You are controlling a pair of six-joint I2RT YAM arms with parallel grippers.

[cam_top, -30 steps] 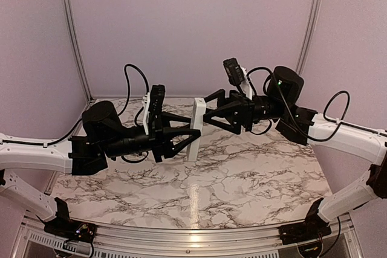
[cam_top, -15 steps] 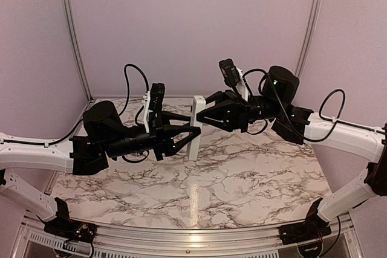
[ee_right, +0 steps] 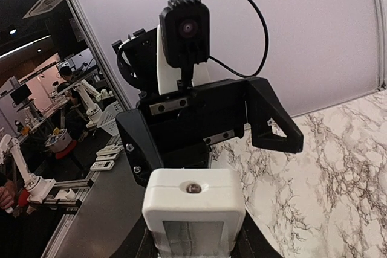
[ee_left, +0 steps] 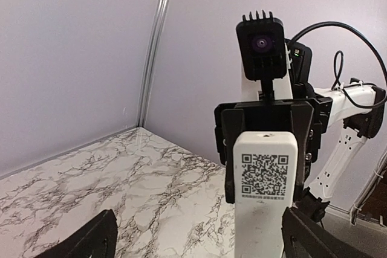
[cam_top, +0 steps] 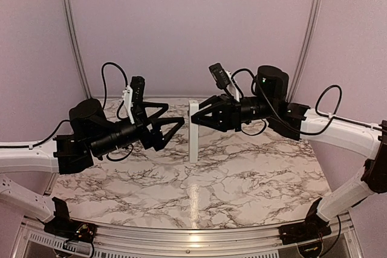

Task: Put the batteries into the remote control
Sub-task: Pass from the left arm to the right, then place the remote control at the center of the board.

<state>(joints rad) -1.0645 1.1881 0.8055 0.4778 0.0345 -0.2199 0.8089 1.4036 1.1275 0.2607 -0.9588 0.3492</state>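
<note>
- Your right gripper (cam_top: 198,117) is clenched on the remote control (ee_left: 265,209). Its fingers (ee_left: 228,173) pinch the two long edges just below the top end, and the rest of the white body hangs down past them.
- The remote stands upright, long axis vertical. From the top view you cannot tell whether its lower end rests on the marble table (cam_top: 242,173) or hangs above it.
- Your left gripper (cam_top: 175,114) is released. Its fingers (ee_left: 91,243) stand wide apart and grasp nothing. The remote lies ahead of their tips, in line with the gap between them, and apart from both.
- The face with the QR label (ee_left: 265,174) is turned toward the left fingers. The opposite face, with a grey window near the top, looks at the right wrist camera.
- Judgement: the grip at the top end leaves the lower body and both broad faces free, so the left fingers keep room to work. The wide left opening suits a fresh grasp or a fetch.
- The batteries appear in no view, either between the fingers or on the visible table. The battery slot is not visible either, so you cannot tell whether any cell is seated.
- Risk, as judged: a single pinch high on a long body lets the lower end swing if it is pushed sideways. Approach it squarely.
</note>
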